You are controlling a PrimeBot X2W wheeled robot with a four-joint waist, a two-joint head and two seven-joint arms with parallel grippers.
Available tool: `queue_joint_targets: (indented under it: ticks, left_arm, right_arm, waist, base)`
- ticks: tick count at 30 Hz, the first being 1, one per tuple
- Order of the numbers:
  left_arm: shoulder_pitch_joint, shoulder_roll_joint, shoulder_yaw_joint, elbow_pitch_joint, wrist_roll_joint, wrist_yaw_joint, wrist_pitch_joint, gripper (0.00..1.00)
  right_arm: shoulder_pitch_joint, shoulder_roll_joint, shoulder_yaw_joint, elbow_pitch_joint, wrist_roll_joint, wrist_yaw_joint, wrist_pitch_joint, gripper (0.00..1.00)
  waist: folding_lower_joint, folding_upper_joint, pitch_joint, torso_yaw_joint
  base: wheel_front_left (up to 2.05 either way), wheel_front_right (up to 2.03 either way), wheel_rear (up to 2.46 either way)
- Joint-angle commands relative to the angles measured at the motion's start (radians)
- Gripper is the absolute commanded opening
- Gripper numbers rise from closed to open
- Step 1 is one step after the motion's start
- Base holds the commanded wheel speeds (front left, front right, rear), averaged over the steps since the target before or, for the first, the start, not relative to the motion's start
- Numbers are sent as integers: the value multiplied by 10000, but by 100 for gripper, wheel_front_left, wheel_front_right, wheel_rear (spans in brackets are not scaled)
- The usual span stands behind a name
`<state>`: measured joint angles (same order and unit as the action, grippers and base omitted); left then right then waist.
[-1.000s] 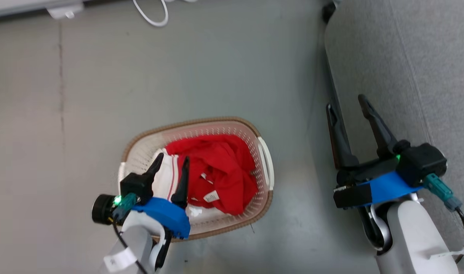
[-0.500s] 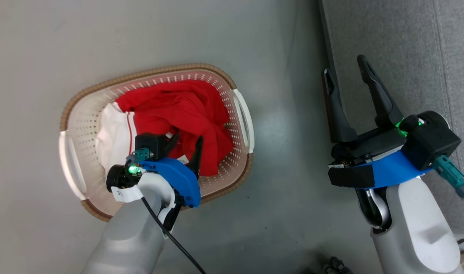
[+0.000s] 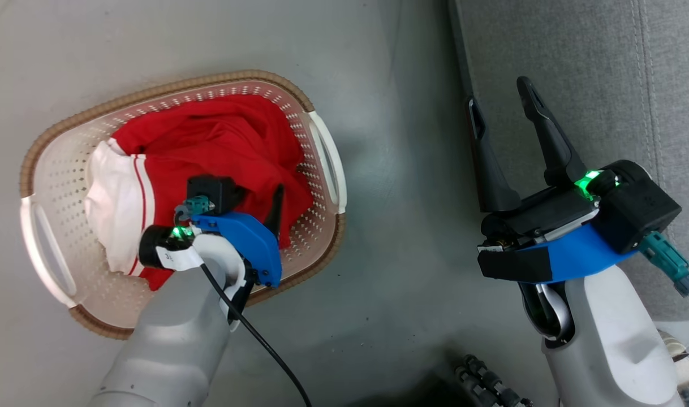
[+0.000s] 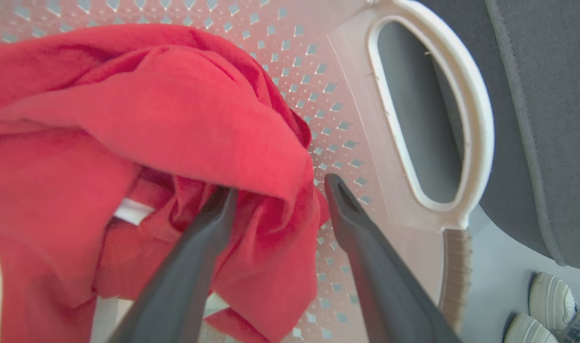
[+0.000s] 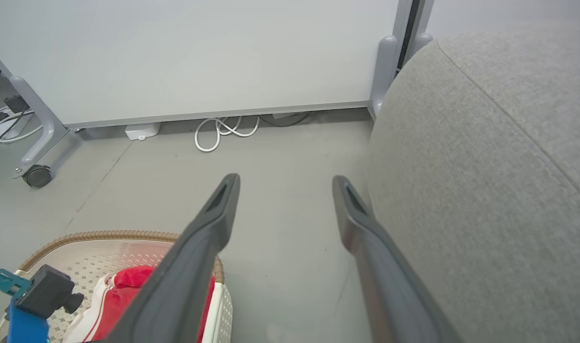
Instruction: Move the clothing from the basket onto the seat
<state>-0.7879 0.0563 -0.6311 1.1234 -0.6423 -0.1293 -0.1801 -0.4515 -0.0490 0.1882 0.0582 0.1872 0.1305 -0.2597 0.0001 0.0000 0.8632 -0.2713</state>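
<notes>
My left jaws have dropped from the near rim of the basket (image 3: 169, 90) into the clothing (image 3: 225, 135) heaped inside it, spread wide astride a red fold, ready to clench, while my right jaws hang released beside the seat (image 3: 576, 68).

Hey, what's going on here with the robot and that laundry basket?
The robot is working on moving the red clothing out of the basket onto the grey seat. Its left gripper is down inside the basket, jaws open around a fold of the red fabric, not yet closed on it. The right gripper hangs open and empty by the seat's edge. The clothing lies in the basket.
</notes>
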Motion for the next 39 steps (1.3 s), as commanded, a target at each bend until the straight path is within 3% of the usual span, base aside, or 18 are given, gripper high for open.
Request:
queue_joint_targets:
  ticks: [1,6,8,29,39]
  left_arm:
    - [-290,104,-52,136,99,35,-178,100]
    - [-662,113,-130,747,230,237,-413,100]
    - [-794,91,-168,924,262,224,-385,0]
    - [-966,-36,-628,1382,15,48,-541,0]
    - [-360,-58,-1584,798,293,-30,-715,0]
  right_arm:
    - [-15,-26,23,-25,85,5,-59,100]
    - [139,-26,42,-82,182,5,-66,100]
    - [167,-26,45,-113,239,5,-68,100]
    - [83,-26,-58,49,90,5,-71,100]
    - [296,-29,-269,687,-549,5,-70,100]
  waist:
    - [-1,0,76,-128]
    - [-1,0,158,-306]
    - [-1,0,175,-338]
    - [-1,0,-94,-96]
    - [-1,0,-1421,651]
  base:
    - [0,0,0]
    - [0,0,0]
    - [0,0,0]
    - [0,0,0]
    - [0,0,0]
